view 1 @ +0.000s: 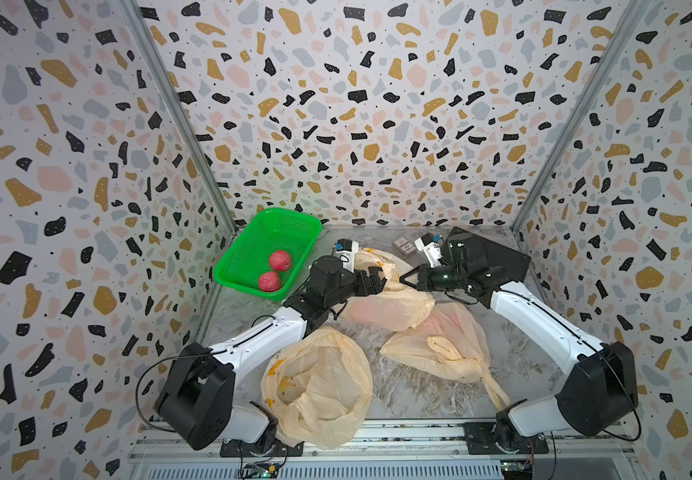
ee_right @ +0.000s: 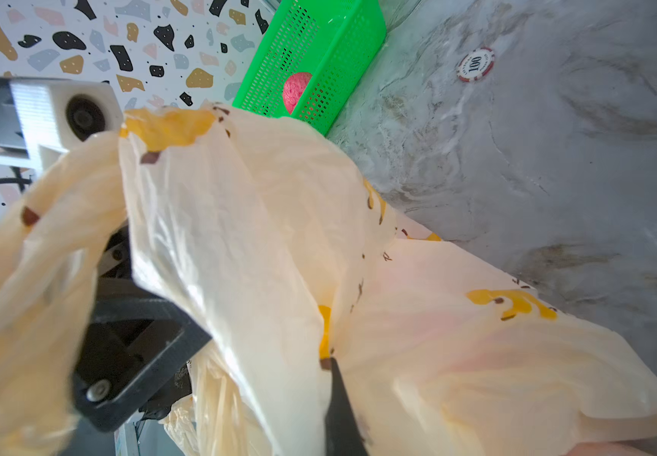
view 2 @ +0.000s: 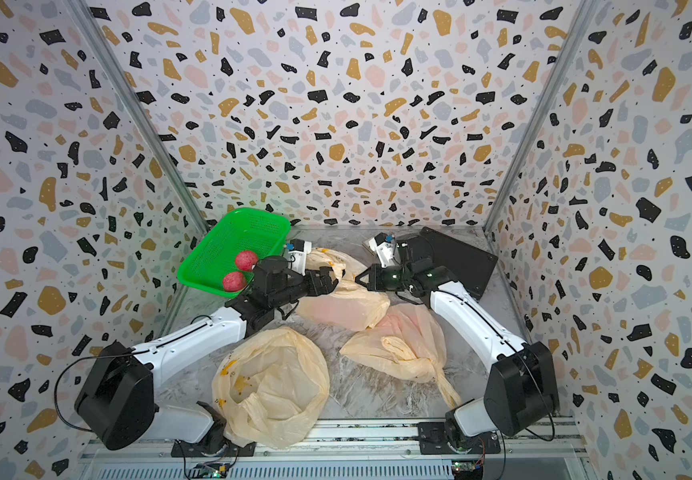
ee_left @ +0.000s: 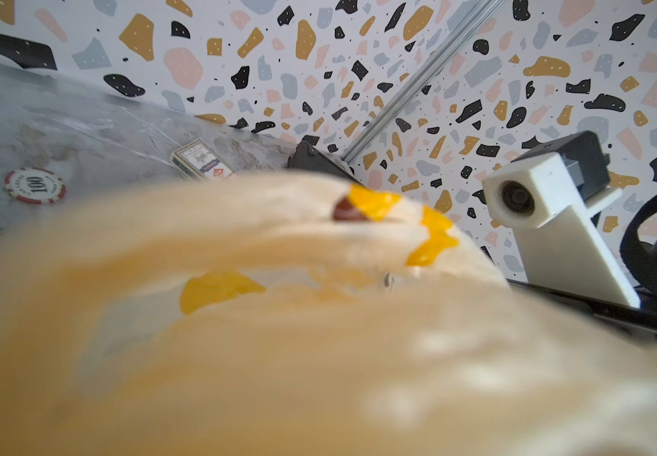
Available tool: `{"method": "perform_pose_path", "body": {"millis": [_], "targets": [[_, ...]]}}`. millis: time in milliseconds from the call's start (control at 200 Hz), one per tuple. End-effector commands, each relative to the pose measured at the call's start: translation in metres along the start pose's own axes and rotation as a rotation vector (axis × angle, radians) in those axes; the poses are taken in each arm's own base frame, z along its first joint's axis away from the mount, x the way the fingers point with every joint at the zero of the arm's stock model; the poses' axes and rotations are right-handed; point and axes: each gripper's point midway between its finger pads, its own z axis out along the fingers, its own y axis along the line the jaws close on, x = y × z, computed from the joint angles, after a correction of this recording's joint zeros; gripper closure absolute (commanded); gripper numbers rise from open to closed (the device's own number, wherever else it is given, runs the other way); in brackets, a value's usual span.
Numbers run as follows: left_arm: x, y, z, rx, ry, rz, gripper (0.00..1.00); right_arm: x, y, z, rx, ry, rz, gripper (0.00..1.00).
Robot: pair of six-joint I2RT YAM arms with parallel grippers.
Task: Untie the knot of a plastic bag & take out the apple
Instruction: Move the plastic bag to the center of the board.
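The left pincer (view 1: 371, 281), jaws spread wide, meets the raised top of the plastic bag (view 1: 398, 311) from one side. The apple (view 1: 371, 311), a pink blush inside, lies on the bench (view 1: 419, 390) just below. The right pincer (view 1: 405, 279), closed, apparently pinches the film opposite.

Pale yellow bag (view 1: 390, 309) is showing pink through its film, orange prints too; green perforated basket (view 1: 277, 226), red apples (view 1: 280, 260), grey marbled table (view 1: 410, 386) are shining.

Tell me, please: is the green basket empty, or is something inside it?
Not empty: the green basket holds two red apples, the far apple and the near apple, clear in both top views.
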Motion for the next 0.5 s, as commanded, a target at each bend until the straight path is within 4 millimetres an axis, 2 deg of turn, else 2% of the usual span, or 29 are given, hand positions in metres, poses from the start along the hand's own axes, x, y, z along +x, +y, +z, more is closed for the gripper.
{"method": "perform_pose_path", "body": {"millis": [0,145,240,325,420,496], "targets": [[-0.036,-0.027,-0.012,0.065,-0.154,0.025,0.00,-0.002,0.014,-0.010,-0.017,-0.009,-0.058,1.00],[-0.024,-0.022,0.007,0.060,-0.087,-0.016,0.00,-0.001,0.017,-0.009,-0.017,-0.004,-0.074,1.00],[-0.018,-0.015,0.013,0.049,-0.076,-0.050,0.07,0.000,0.020,-0.009,-0.015,0.000,-0.093,1.00],[-0.013,-0.015,0.016,0.052,-0.043,-0.045,0.23,0.000,0.020,-0.010,-0.010,-0.001,-0.096,1.00],[-0.008,-0.014,0.017,0.051,-0.015,-0.043,0.34,-0.003,0.020,-0.011,-0.001,-0.009,-0.104,1.00],[-0.004,-0.015,0.015,0.060,-0.004,-0.048,0.52,-0.007,0.021,-0.012,0.004,-0.017,-0.113,1.00]]}}
